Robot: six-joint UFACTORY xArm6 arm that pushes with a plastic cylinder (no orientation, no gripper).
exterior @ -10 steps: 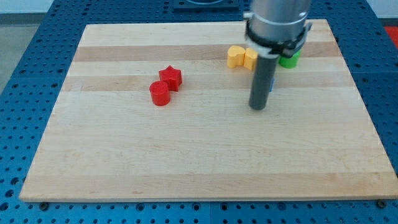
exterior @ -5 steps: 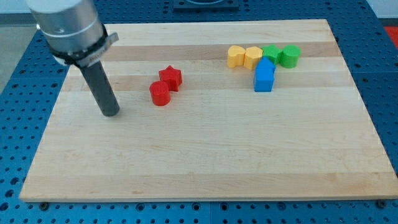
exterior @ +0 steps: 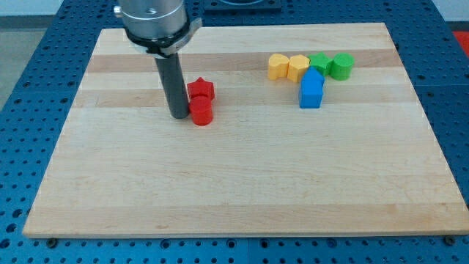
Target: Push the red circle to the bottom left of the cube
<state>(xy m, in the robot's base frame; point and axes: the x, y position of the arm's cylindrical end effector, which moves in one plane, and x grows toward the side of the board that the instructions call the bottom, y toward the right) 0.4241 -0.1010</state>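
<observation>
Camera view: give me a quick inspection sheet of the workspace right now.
Surface: wooden board, flat, on a blue perforated table.
Job's things: red circle touching the red star above it; blue cube far toward the view's right.
Clutter: two yellow blocks and two green blocks in a row above the cube.
Jaws: none; my tip sits against the circle's left side.
Cables: nothing seen.
Surroundings: grey and red areas seen beyond the table.

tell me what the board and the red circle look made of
The board looks like pale varnished wood: visible grain in glued strips. The red circle, touching my tip on its right, looks like matte moulded plastic or painted wood: uniform colour, no grain.
</observation>
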